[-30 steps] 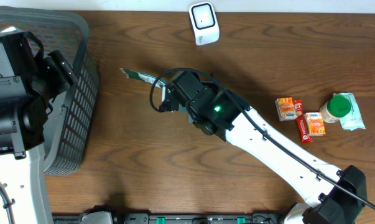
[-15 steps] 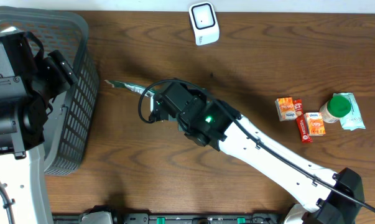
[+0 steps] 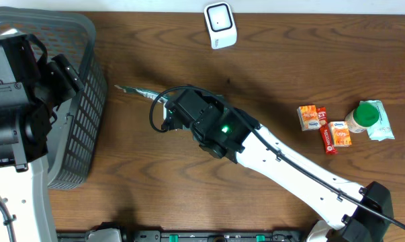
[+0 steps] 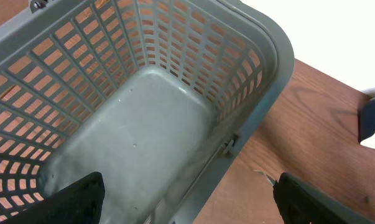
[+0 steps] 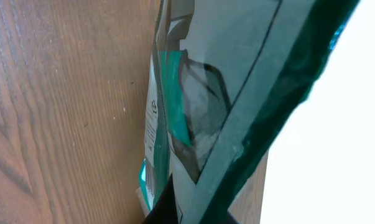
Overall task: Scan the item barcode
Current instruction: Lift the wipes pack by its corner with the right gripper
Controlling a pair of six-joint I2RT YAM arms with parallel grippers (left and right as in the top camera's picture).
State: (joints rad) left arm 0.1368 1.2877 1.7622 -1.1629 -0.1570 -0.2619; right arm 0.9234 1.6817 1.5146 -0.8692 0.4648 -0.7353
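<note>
Right gripper is pressed together on one end of the green-and-white flat foil packet. Left gripper is spread wide, holds nothing, and hangs over the grey slatted plastic basket.

Location: the packet is left of centre on the brown wooden table. Its free end is just beside the basket's right wall, well apart from the white boxy barcode scanner at the far edge. Can't tell if it's clear of the tabletop.

Step, my read: item in hand, in transit, not presented, since the packet is nowhere near the scanner's face. No way to tell here whether a scan has registered. If not, the next move calls for swinging the arm toward the scanner, holding the pinch, and rolling the wrist so the barcode side faces the window. The right wrist view shows small print and a barcode along one edge.

Orientation: the long axis runs from the right gripper up-left in the overhead view. The free end points at the basket, angled slightly toward the far edge. From above it reads as a thin strip, so it's probably on edge, broad faces sideways.
</note>
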